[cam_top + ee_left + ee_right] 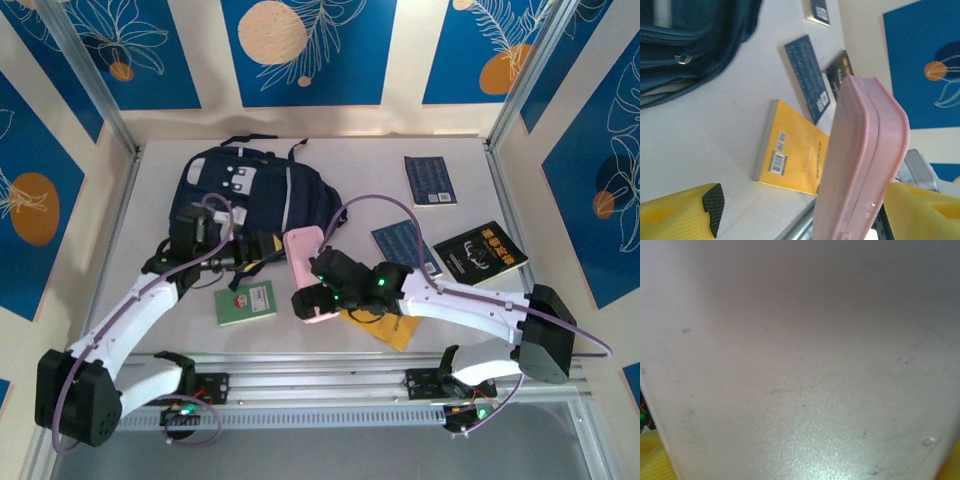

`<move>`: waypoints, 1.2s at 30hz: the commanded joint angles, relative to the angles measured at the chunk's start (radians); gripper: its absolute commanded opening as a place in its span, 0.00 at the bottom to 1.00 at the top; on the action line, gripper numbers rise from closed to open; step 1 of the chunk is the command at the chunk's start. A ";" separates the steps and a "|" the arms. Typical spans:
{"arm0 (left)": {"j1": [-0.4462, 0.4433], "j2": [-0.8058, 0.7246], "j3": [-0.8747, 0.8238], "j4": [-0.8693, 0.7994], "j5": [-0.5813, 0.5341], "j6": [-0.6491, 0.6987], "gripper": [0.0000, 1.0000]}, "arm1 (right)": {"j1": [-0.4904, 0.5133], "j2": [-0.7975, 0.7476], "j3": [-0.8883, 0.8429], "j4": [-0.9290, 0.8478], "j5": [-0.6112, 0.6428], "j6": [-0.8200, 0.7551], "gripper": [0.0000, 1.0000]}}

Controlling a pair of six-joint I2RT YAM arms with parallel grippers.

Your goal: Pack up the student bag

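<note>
The student bag [250,190] looks limp; the spread left tool [801,202] should probably take the pink case's free end; the right tool [312,295] pinches a pink pencil case [303,250].

No text legible. Yellow book [790,155], lower centre of left wrist view: 2 barcode stickers + 1 print line, too blurred. Black book [480,252], right of top view: title unreadable.

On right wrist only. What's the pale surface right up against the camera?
Observer: A pink case, standing on edge, apparently clamped in the right gripper.
Operator: Where's the bag from there?
Observer: The student bag lies on the table, left of the case and farther back.
Operator: Left gripper?
Observer: The left gripper is open beside the bag, pointing at the case.
</note>
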 commanded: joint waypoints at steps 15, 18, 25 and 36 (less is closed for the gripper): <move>-0.208 0.157 0.081 0.158 -0.042 -0.040 0.64 | -0.004 -0.054 -0.037 0.073 -0.075 -0.032 0.85; -0.231 0.176 0.099 0.164 -0.052 -0.043 0.54 | -0.001 -0.057 -0.030 0.049 -0.055 -0.032 0.85; -0.245 0.193 0.101 0.222 -0.044 -0.099 0.30 | -0.004 -0.081 -0.027 0.027 -0.016 -0.018 0.89; -0.240 0.132 0.109 0.182 -0.131 -0.136 0.28 | 0.015 -0.206 -0.048 -0.020 0.166 0.025 1.00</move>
